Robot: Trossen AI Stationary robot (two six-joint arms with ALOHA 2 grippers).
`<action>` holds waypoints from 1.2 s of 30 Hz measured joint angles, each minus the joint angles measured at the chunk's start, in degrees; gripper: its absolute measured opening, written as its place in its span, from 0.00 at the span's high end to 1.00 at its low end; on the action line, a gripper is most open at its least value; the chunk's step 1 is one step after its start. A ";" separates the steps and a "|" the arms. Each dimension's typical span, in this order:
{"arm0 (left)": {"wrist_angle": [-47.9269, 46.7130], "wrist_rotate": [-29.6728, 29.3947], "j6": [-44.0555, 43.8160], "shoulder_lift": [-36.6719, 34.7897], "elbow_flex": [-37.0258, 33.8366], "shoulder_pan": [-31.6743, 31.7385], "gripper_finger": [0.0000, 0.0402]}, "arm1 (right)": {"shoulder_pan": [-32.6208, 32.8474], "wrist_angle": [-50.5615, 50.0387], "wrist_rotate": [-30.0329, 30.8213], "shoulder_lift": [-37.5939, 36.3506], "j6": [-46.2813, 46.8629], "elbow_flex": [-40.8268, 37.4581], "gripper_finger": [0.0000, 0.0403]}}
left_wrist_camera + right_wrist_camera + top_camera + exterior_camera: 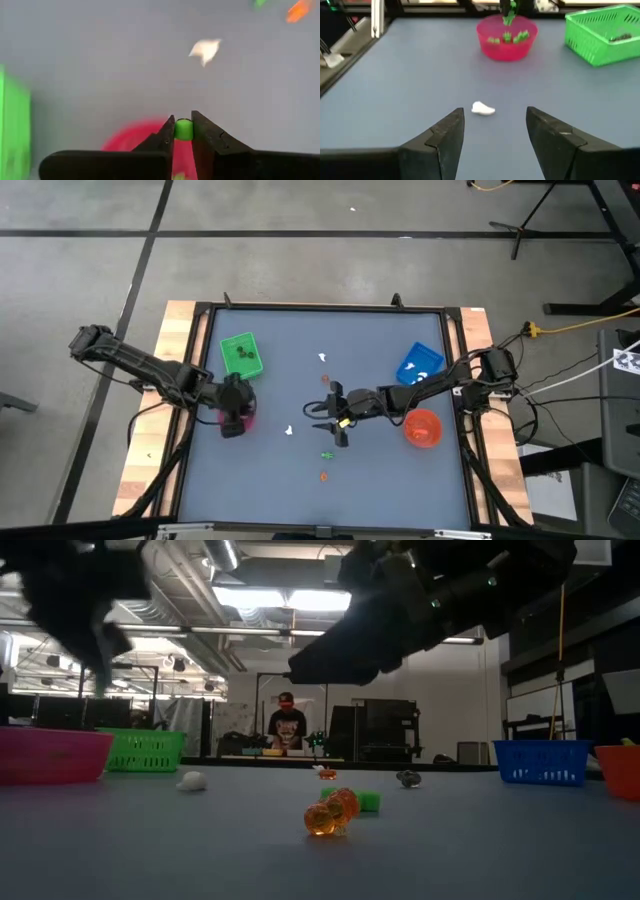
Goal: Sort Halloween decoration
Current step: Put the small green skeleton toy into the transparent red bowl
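Right gripper (pixel 495 130) fingers spread wide, empty, aimed at white figure (pixel 483 108) short of pink bowl (pixel 507 37); left gripper (pixel 183 129) pinching green figure (pixel 183 128) over that bowl. Looks tiny, light, hard, probably skittery, so best pinched square across the middle

Overhead and table-level cameras plus two wrist cameras, sharing the pink bowl (pixel 506 37).
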 joint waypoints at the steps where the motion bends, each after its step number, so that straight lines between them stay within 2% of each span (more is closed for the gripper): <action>1: -2.96 0.40 -1.70 0.05 0.00 0.00 0.93 | 0.00 -0.65 0.02 0.00 0.02 -0.02 0.47; 6: -12.84 1.02 -6.38 0.29 -0.02 0.00 0.93 | 0.00 -2.32 0.02 0.00 0.00 0.00 0.47; 14: -14.08 0.98 -7.20 0.48 0.00 0.00 0.91 | 0.00 -2.34 0.02 0.00 0.00 -0.01 0.47; 36: -13.97 0.98 -7.20 0.49 0.00 0.00 0.58 | 0.00 -2.30 0.02 0.00 -0.02 0.00 0.47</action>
